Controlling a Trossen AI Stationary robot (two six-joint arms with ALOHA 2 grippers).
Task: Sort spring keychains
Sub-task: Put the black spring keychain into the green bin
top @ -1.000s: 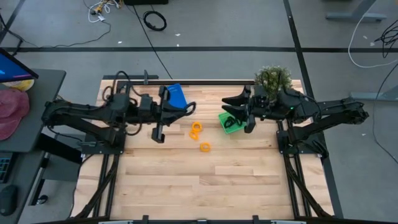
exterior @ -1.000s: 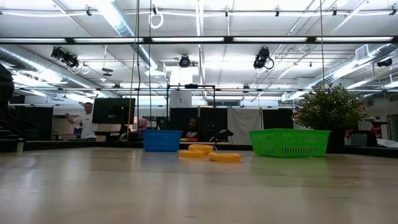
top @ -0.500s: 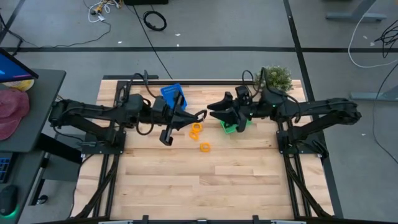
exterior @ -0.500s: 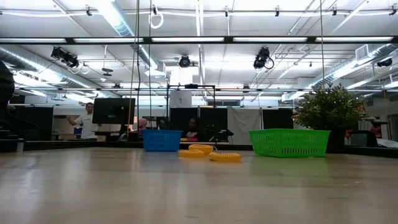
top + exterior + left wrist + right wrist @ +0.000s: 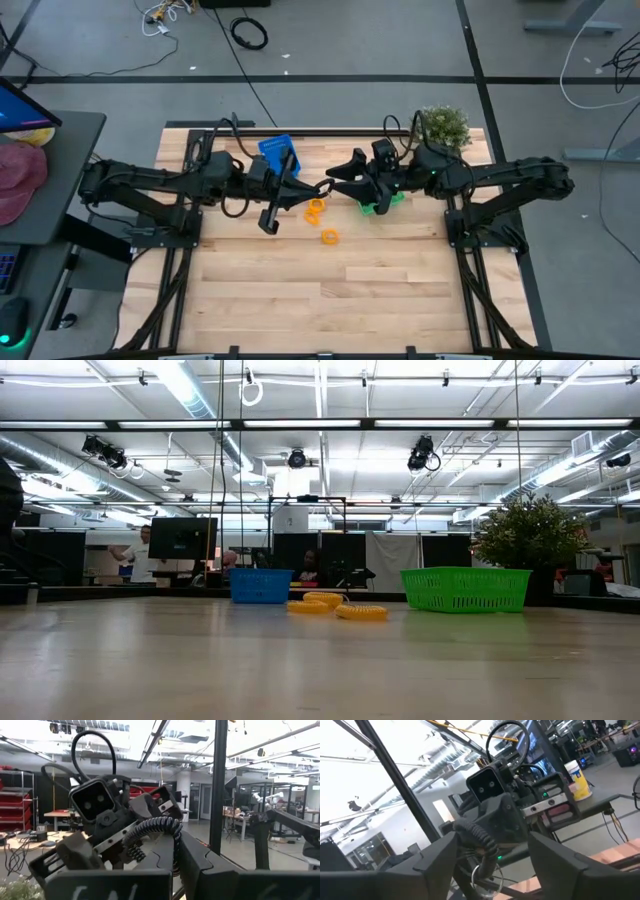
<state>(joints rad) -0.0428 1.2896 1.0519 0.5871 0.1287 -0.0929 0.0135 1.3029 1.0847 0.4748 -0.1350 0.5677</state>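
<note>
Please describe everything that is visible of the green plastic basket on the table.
The green plastic basket is a low rectangular bin with openwork lattice walls and a solid rim. In the low view it stands upright on the wooden table, apart from the orange coiled keychains and in front of a potted plant. From above only part of it shows, since the right arm's gripper hangs over it. Its contents cannot be seen.
</note>
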